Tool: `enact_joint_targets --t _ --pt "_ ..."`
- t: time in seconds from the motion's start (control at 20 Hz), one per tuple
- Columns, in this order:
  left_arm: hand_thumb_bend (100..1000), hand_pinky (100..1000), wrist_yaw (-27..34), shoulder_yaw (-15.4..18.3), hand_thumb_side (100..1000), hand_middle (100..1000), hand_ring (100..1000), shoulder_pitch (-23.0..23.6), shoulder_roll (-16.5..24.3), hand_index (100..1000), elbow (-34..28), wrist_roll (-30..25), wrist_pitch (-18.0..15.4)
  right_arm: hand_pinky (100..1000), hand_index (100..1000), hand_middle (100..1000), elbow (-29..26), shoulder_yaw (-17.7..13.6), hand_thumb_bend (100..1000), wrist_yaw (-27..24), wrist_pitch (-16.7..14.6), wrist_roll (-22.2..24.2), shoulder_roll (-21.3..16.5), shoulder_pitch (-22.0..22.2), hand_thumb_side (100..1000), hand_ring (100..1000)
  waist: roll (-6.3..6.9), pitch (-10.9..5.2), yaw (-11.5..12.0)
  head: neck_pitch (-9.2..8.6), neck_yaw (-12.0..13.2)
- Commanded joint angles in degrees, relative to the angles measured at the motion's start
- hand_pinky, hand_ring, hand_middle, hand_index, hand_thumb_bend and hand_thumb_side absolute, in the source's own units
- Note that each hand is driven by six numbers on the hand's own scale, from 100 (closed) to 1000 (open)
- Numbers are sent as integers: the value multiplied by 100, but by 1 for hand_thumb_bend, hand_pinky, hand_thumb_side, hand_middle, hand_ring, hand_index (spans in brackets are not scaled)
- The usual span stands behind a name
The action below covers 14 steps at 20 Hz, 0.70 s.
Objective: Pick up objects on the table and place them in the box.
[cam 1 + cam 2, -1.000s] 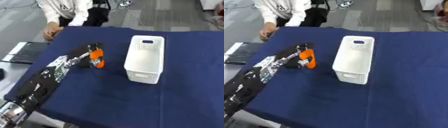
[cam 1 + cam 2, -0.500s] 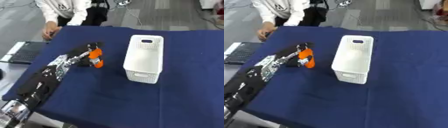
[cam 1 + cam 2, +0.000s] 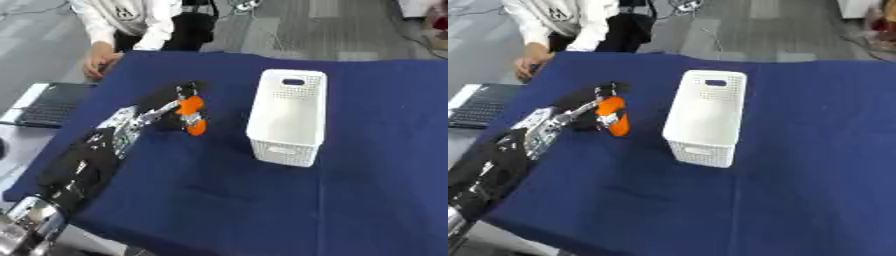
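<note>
The orange object [image 3: 192, 116] sits on the blue tablecloth [image 3: 350, 200] at nine o'clock of the white perforated box [image 3: 286, 117], the robot's left hand [image 3: 173, 102] curled around it, both eye views showing alike.

My left hand [image 3: 179, 97] is showing black, and the arm behind it is black with silver-white patches along its length. The object [image 3: 192, 116] against my fingers is showing bright orange. The box [image 3: 289, 116] is looking plain white, its walls dotted all over with a fine grid of small holes. The surface [image 3: 350, 200] is wearing a deep navy blue cloth. The laptop [image 3: 476, 103] at the edge is showing dark grey keys.
</note>
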Motion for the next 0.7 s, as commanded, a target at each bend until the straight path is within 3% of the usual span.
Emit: enact_joint_targets --t 0.05,0.7 --pt "253 1000 87 79 1000 1000 1000 -149 104 1000 -16 -90 6 448 701 658 -90 -8 100 -14 -25 3 -23 -107 940 638 -26 -53 12 -37 18" --pt "247 1000 97 140 1000 1000 1000 -322 44 1000 116 -272 53 449 701 658 -90 -9 100 -22 -29 0 -4 -134 939 638 -32 -39 -11 -65 11"
